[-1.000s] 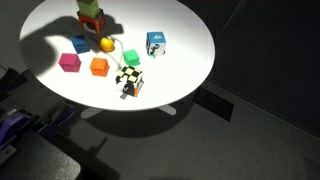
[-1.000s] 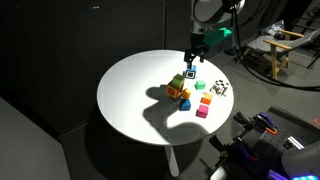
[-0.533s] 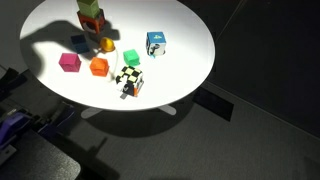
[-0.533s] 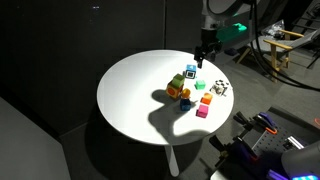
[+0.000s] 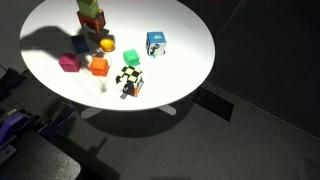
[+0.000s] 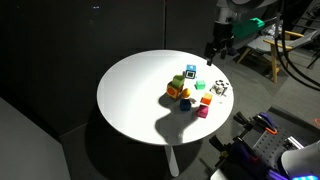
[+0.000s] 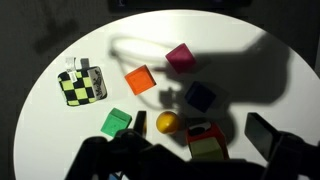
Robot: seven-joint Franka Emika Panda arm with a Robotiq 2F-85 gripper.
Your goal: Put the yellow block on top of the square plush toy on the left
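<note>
Nearest in an exterior view sits the checkered cube (image 5: pixel 128 78). At the table's (image 5: pixel 190 60) far edge, the yellow block (image 5: pixel 88 7) rests atop the square plush toy (image 5: pixel 92 23). The hand (image 6: pixel 214 52) hangs above the table, fingers (image 7: pixel 262 136) apart and empty.

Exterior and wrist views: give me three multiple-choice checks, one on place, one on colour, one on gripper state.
1. The yellow block sits: A in the gripper; B on the square plush toy; C under the round piece.
2. The round piece is: A yellow-orange; B pink; C blue.
3. The gripper is: A open and empty; B shut on the yellow block; C shut on the round piece.
Answers: 1 B, it tops the toy in an exterior view; 2 A, the wrist view shows that colour; 3 A, its jaws stand apart with nothing between them.
</note>
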